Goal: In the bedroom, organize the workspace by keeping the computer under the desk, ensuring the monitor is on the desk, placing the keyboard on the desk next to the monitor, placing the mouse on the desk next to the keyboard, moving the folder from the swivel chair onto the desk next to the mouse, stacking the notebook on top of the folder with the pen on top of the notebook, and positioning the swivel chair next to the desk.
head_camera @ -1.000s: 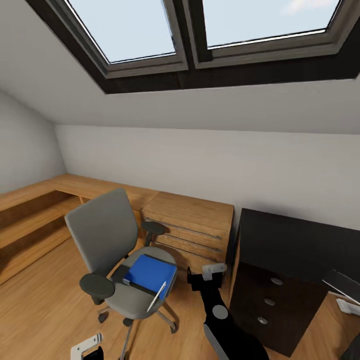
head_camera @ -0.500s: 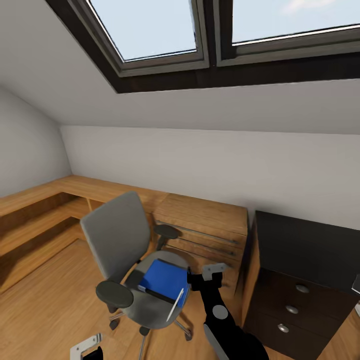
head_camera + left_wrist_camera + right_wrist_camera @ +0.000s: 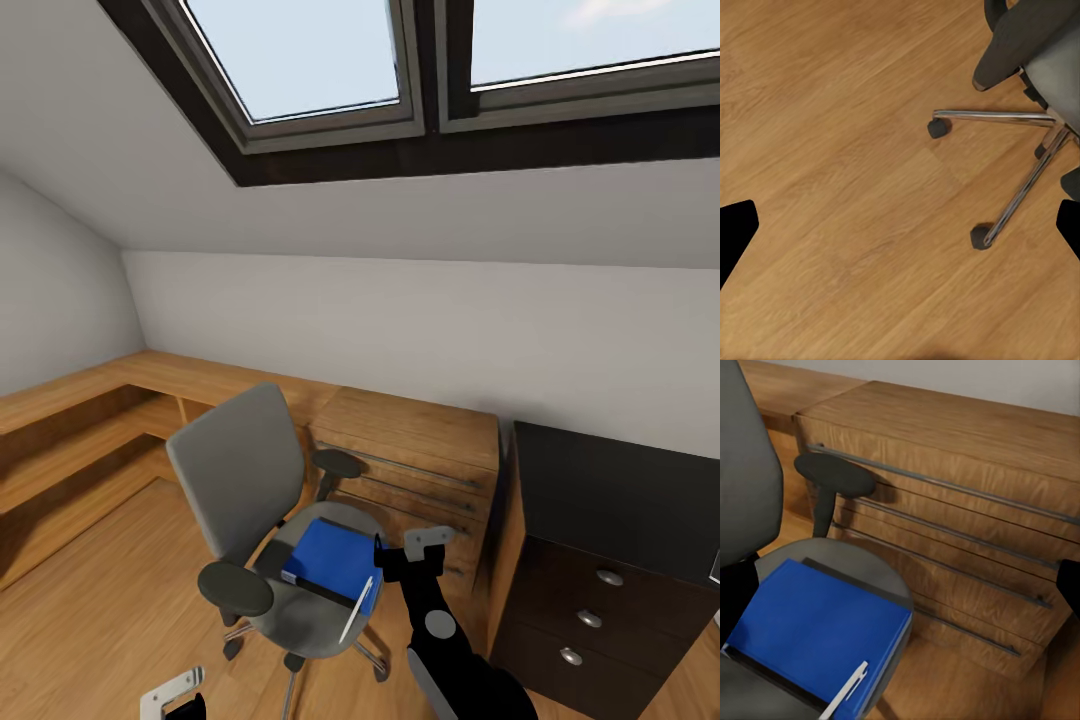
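- Grey padding covers the swivel chair [image 3: 262, 520], which stands on the wooden floor [image 3: 90, 620] in front of a light wooden drawer unit [image 3: 415, 470], its back turned toward the low wooden shelving [image 3: 70, 430].
- On the seat lies the blue folder [image 3: 328, 555], flat, over a dark flat thing whose edge shows beside it; what that thing is I cannot tell.
- The white pen [image 3: 356, 608] rests slanted across the folder's near corner, its tip reaching past the folder's edge.
- The right pincer [image 3: 412, 553] hangs just beside the seat's front edge, near the folder and touching nothing; its fingers stand apart, holding nothing.
- The left pincer [image 3: 172, 697] sits low over bare floor beside the chair's chrome base [image 3: 1020, 161]; in the left wrist view its fingertips [image 3: 735, 232] are spread wide and empty.
- A dark cabinet with round knobs [image 3: 600, 560] stands next to the drawer unit, under sloped skylights [image 3: 400, 60].
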Motion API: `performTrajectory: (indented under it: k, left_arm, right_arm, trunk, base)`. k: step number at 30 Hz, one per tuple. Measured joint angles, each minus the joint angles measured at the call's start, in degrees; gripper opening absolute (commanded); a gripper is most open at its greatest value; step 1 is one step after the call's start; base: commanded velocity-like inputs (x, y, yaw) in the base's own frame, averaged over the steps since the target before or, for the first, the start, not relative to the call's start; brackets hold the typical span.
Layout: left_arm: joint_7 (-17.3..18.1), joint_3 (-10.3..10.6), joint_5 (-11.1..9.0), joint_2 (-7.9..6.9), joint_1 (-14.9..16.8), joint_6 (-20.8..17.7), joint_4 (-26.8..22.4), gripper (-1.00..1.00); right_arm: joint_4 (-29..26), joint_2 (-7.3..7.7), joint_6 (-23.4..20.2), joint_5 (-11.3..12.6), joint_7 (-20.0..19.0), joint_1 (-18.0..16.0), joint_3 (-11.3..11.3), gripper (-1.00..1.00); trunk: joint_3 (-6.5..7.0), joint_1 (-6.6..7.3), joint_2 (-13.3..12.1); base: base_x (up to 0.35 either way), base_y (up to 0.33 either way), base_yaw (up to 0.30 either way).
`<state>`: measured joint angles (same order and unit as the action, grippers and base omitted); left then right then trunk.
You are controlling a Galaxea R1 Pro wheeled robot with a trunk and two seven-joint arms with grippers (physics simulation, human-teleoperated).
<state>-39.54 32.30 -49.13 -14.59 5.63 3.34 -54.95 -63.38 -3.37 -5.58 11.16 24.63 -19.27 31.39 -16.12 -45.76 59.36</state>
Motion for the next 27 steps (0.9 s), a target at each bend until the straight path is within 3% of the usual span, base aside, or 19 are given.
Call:
performTrajectory:
  k: [9, 18, 23, 27]
  left_arm:
    - [0.0, 0.0, 0.0, 0.00, 0.0, 0.0, 0.0, 1.00]
    - [0.0, 0.0, 0.0, 0.01, 0.0, 0.0, 0.0, 1.00]
    - [0.0, 0.0, 0.0, 0.00, 0.0, 0.0, 0.1, 1.00]
    - [0.0, -0.1, 0.0, 0.00, 0.0, 0.1, 0.1, 1.00]
  right_arm:
    - [0.0, 0.04, 0.2, 0.0, -0.2, 0.0, -0.1, 1.00]
    - [0.2, 0.16, 0.3, 0.0, -0.3, 0.0, 1.6, 1.00]
    - [3.8, -0.07, 0.1, 0.1, -0.4, 0.0, 1.8, 1.00]
    - [12.9, -3.31, -0.3, 0.5, -1.6, -0.4, 1.5, 1.00]
  trunk:
    - [0.00, 0.00, 0.0]
    - [0.00, 0.01, 0.0]
    - [0.00, 0.00, 0.0]
    - [0.00, 0.00, 0.0]
  base:
    - [0.000, 0.016, 0.000]
    - [0.034, 0.203, 0.000]
    - [0.025, 0.038, 0.000]
    - [0.002, 0.003, 0.000]
